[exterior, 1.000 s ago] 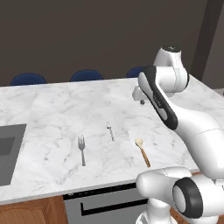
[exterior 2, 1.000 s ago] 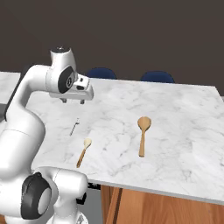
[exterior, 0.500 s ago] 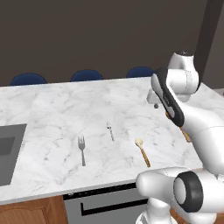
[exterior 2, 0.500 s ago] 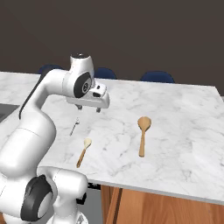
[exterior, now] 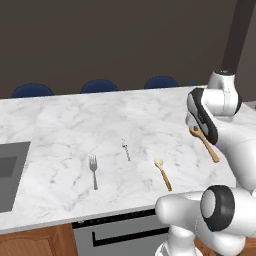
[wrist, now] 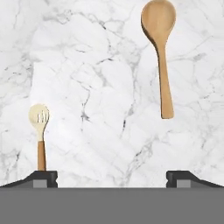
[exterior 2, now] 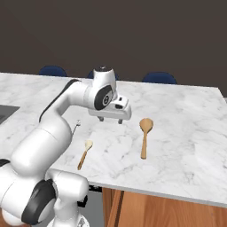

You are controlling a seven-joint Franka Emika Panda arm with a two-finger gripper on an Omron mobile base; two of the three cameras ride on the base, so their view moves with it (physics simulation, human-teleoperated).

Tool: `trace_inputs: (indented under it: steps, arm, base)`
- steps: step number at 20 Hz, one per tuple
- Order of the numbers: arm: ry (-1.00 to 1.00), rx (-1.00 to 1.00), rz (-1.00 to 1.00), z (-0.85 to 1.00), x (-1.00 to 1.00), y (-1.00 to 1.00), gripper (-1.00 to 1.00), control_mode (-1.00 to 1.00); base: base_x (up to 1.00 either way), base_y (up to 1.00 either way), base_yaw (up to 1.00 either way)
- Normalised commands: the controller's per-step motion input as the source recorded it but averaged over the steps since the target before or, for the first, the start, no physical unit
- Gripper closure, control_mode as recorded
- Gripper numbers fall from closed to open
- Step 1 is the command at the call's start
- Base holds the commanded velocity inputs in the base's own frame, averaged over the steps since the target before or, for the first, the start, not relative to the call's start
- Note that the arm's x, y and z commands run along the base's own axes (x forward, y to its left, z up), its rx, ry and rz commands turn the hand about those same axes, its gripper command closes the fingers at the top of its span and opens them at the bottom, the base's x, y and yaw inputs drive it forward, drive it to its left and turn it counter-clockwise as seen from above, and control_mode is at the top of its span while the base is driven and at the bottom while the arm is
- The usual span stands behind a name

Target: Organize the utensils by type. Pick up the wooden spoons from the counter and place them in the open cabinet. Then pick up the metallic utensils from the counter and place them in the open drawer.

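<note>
My gripper [exterior 2: 110, 119] hangs open and empty well above the white marble counter [exterior 2: 186, 133], between two wooden spoons. The larger wooden spoon [exterior 2: 144, 136] lies to its right, and the hand view shows it [wrist: 160, 52] at the upper right. The small slotted wooden spoon [exterior 2: 84, 153] lies nearer the front edge, just above my left fingertip [wrist: 43, 176] in the hand view. In the left base view my arm covers part of the large spoon [exterior: 206, 145]. A grey metal fork [exterior: 93, 170] and a thin metal spoon [exterior: 126, 149] lie further left. Wooden cabinet fronts are in view below the counter.
Blue chair backs [exterior: 99, 86] line the far side of the counter. A sink [exterior: 7, 175] is sunk in at the left end. A dark appliance front [exterior: 115, 231] sits under the near edge. The counter's right end [exterior 2: 219, 95] is well to the right of the large spoon.
The arm has swung to the right across the counter, from above the metal spoon towards the large wooden spoon. The utensils have not moved.
</note>
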Motion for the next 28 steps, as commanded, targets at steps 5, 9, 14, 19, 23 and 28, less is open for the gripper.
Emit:
trace_inputs:
  steps: [5, 9, 14, 19, 23, 28]
  arm:
    - [0.06, -0.01, 0.0, -0.37, 0.31, -0.72, -1.0, -1.0]
    - [0.13, 0.0, 0.0, -0.3, 0.48, -0.62, -1.0, -1.0]
    - [0.12, 0.0, 0.0, -0.23, 0.4, -0.51, -1.0, -1.0]
    - [0.08, 0.0, 0.0, -0.25, 0.3, -0.46, -1.0, -1.0]
    - [0.08, 0.0, 0.0, -0.34, 0.15, -0.33, -1.0, -1.0]
    - [0.06, 0.0, 0.0, -0.41, 0.14, -0.06, -1.0, -1.0]
  base:
    - [0.0, 0.0, 0.0]
    - [0.0, 0.0, 0.0]
    - [0.0, 0.0, 0.0]
    - [0.0, 0.0, 0.0]
    - [0.0, 0.0, 0.0]
    - [0.0, 0.0, 0.0]
